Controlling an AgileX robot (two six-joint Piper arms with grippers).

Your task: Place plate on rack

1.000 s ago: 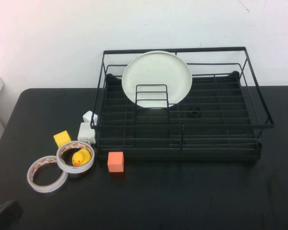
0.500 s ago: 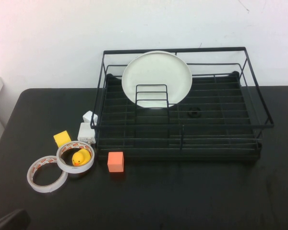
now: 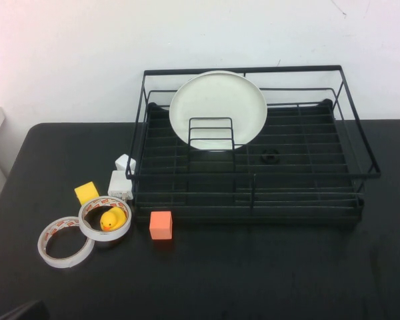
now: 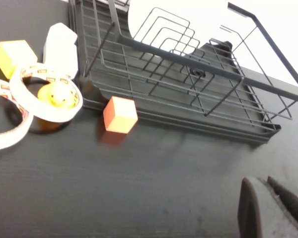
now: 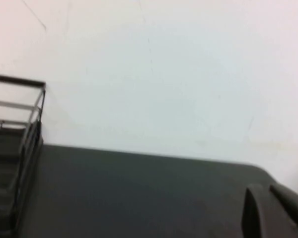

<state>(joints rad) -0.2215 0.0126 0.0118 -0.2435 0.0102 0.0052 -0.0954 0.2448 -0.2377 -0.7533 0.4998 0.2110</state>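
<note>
A: Placed yet?

B: Looks so. Plate stands upright inside the rack, toward the far left corner of it, just behind the divider and seemingly leaning back on the far railing. Rack itself sits along the far edge of the desk, a little toward the right.

A: Held by anything?

B: No. Nothing touching it. Left gripper hangs well above the desk by the near left corner of the desk, well apart from the rack, carrying nothing. Closed.

A: And the other?

B: Right gripper sits out toward the right edge, clear of the rack's right end, out of the high view altogether. Nothing in it either; likewise closed.

A: Anything in the way?

B: Not really. Two tapes, a duck inside one of them, an orange cube just in front of the rack, all near the left edge and well away from the plate.

A: So what remains?

B: Little, judging by this. Perhaps only parking the arms. Worth checking that the plate is seated firmly rather than merely propped; cannot confirm from here.
</note>
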